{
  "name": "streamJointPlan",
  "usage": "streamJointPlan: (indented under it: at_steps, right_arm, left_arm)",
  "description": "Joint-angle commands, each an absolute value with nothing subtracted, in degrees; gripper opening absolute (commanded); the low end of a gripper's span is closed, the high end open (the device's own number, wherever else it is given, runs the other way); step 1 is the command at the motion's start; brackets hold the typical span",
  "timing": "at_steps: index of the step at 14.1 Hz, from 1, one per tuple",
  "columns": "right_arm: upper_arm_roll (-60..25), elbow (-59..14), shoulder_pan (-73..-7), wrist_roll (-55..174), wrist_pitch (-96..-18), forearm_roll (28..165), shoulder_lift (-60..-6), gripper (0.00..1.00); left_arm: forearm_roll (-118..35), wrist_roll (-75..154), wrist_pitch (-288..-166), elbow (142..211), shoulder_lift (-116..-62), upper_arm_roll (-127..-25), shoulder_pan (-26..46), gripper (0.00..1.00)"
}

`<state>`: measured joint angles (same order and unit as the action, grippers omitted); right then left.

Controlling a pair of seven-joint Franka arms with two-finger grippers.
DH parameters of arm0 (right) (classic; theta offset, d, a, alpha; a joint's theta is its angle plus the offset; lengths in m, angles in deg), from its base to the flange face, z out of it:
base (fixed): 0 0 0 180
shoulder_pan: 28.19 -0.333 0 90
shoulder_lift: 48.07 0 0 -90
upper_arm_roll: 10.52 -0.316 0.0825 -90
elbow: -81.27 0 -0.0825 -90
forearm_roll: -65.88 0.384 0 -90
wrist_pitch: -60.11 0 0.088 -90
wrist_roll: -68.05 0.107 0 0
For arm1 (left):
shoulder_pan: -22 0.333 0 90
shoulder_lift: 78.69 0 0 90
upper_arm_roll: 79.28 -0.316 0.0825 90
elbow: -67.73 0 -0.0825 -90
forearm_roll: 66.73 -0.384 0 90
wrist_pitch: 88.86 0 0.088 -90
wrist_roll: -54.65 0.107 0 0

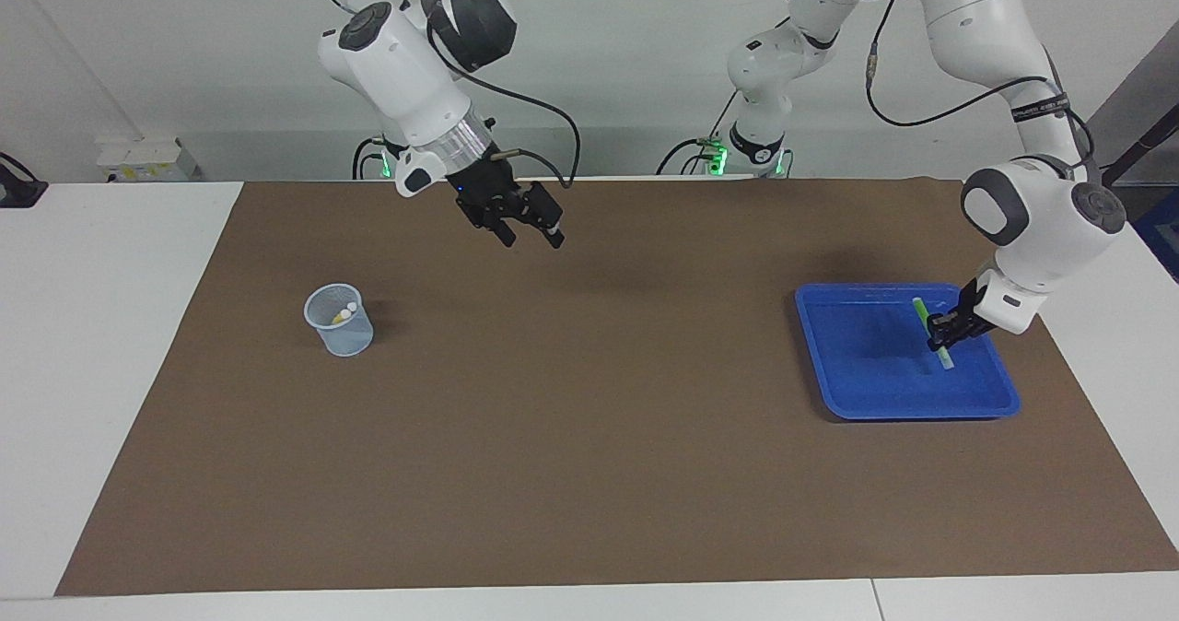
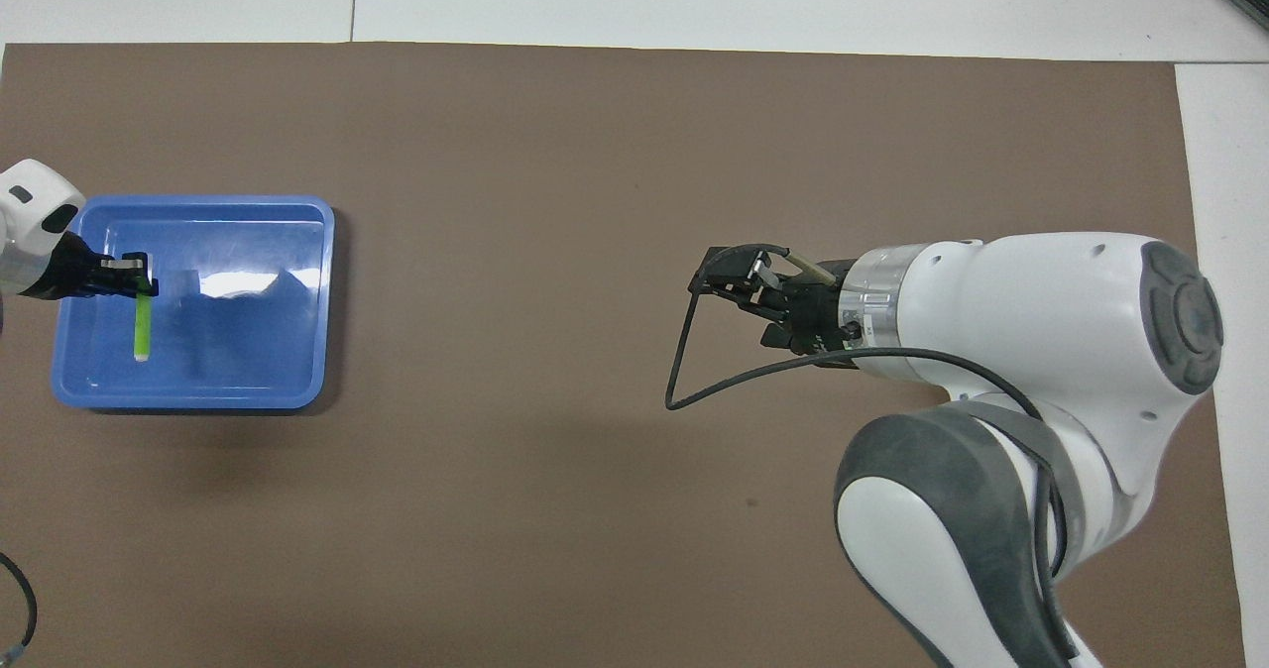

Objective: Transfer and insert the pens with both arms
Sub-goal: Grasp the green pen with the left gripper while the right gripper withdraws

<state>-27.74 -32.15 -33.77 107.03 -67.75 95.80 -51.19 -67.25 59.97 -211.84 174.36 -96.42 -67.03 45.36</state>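
left end effector (image 1: 947, 326): clamped on the green pen (image 1: 930, 331) and holding it just above the blue tray (image 1: 857, 391), probably so it clears the rim for a handover.
right end effector (image 1: 528, 227): fingers apart, empty, hanging over the brown mat (image 1: 589, 474) mid-bench (looks like it's set to receive).
green pen: slim bright-green stick, pale cap pointing down, tilted in the grip.
cup (image 1: 340, 320): on the mat toward the right arm's end, two pale pen caps poking up inside, so likely one insert left.
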Motion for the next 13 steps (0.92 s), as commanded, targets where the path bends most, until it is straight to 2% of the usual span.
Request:
streamJointPlan:
  at_steps: [1, 6, 13]
  right_arm:
    - [-28.0, -32.6, -33.7, 108.7, -70.1, 98.6, -51.0, 1.00]
    - [-28.0, -33.3, -34.2, 108.9, -70.8, 100.1, -51.1, 1.00]
    - [-28.0, -34.6, -34.3, 108.9, -73.0, 100.2, -51.4, 1.00]
  left_arm:
    - [-64.0, 53.8, -206.7, 174.5, -92.1, -67.4, 43.1, 0.00]
    - [-55.0, 38.1, -202.9, 175.2, -86.9, -67.2, 40.6, 0.00]
    - [-47.3, 8.5, -202.6, 176.9, -80.3, -67.2, 32.6, 0.00]
